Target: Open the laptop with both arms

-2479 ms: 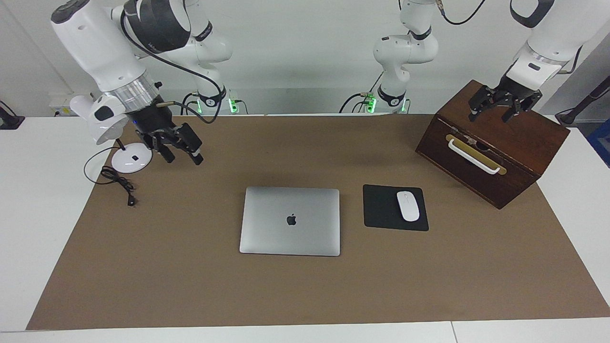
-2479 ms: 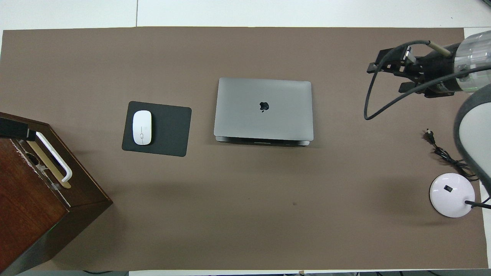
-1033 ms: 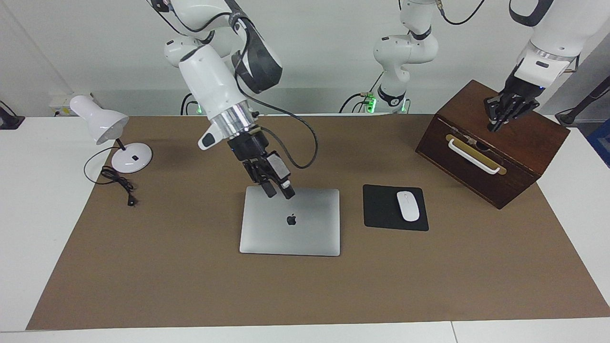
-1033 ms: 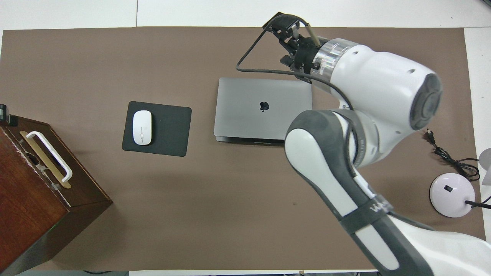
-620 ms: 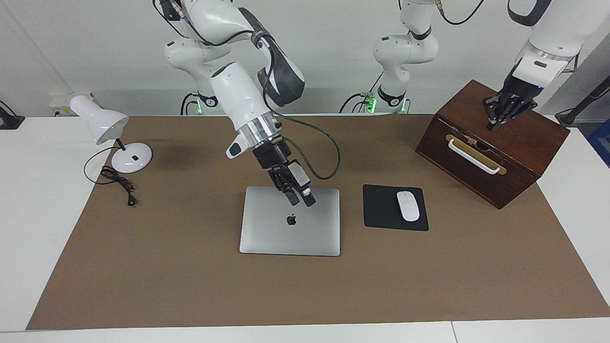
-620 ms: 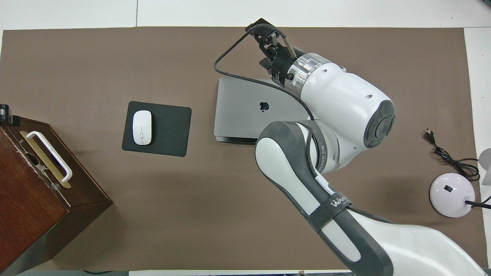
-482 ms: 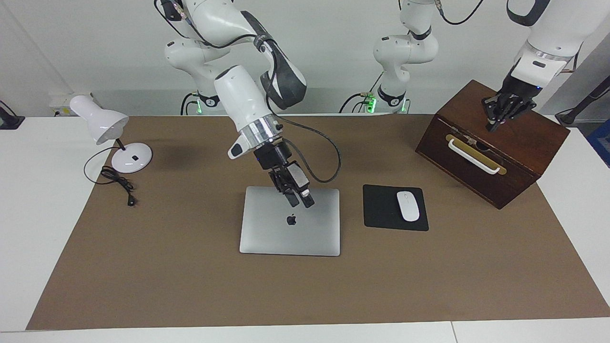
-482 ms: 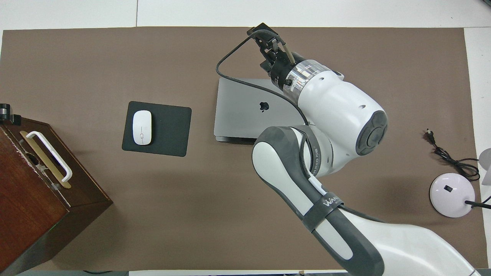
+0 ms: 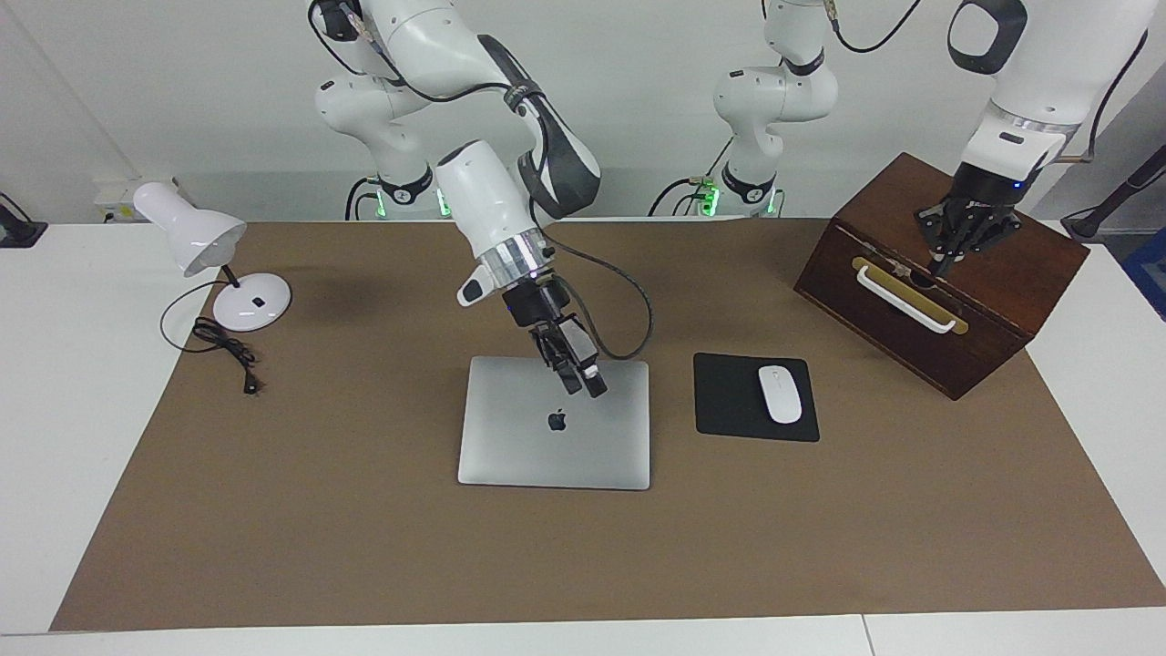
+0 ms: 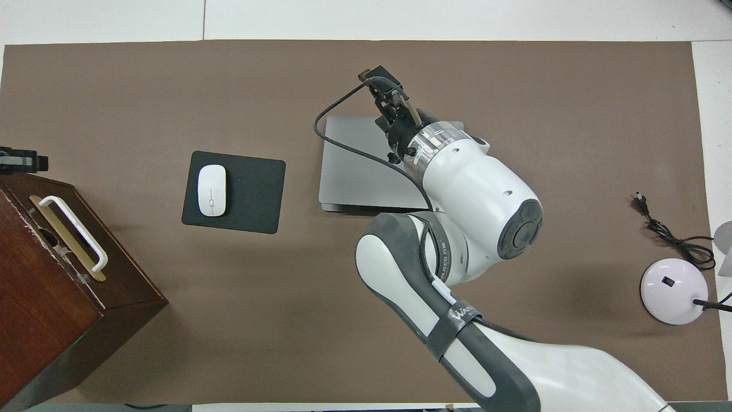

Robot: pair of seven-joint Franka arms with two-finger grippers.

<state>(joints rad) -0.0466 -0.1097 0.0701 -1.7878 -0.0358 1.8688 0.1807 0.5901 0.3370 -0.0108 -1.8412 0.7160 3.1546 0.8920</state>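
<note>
The laptop [image 9: 554, 423] is lying closed at the middle of the table mat [image 9: 364, 547]. Beside it, toward the left arm's end, the mouse pad [image 9: 729, 401] is lying flat with the mouse [image 9: 780, 394] sitting on it. Nearer to the robots than the pad, at that same end, the wooden box [image 9: 943, 273] is standing at an angle. Well apart, at the right arm's end, the desk lamp [image 9: 219, 273] is standing, its cord [image 9: 228, 351] trailing onto the mat. The right gripper [image 9: 583, 381] is hanging over the laptop's lid near its edge farthest from the robots. The left gripper [image 9: 943, 260] is hanging over the box's top.
</note>
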